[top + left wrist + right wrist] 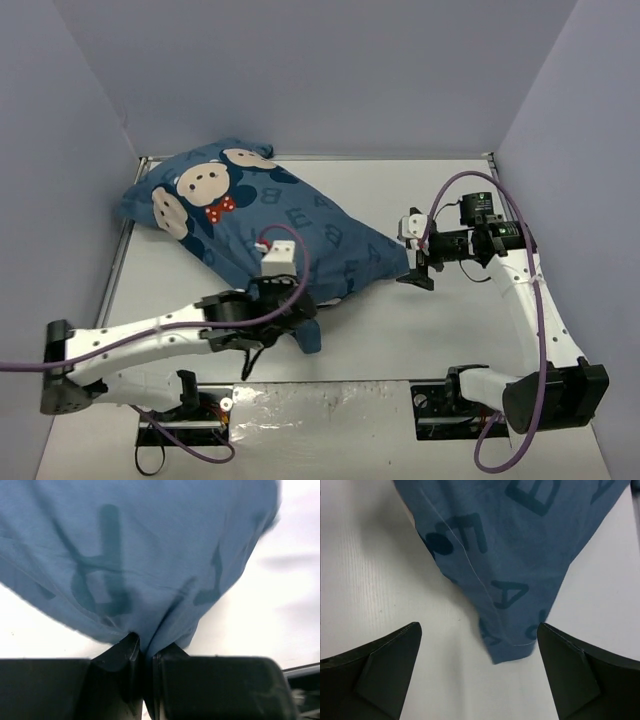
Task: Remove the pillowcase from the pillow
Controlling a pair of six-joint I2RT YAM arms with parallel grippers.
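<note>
The dark-blue pillowcase (270,215), printed with letters and cartoon mouse faces, lies stuffed and slanting from the far left to the middle of the white table (450,330). The white pillow is hidden inside it. My left gripper (287,322) is shut on a fold of the pillowcase's near corner; in the left wrist view the cloth (150,555) runs down between the closed fingers of the gripper (146,647). My right gripper (416,270) is open just beyond the pillowcase's right corner. In the right wrist view that corner (512,640) lies flat between the spread fingers of the gripper (479,627), untouched.
Lavender walls (300,70) close the table in on the left, back and right. A shiny silver plate (320,410) lies at the near edge between the arm bases. Purple cables (520,215) loop off both arms.
</note>
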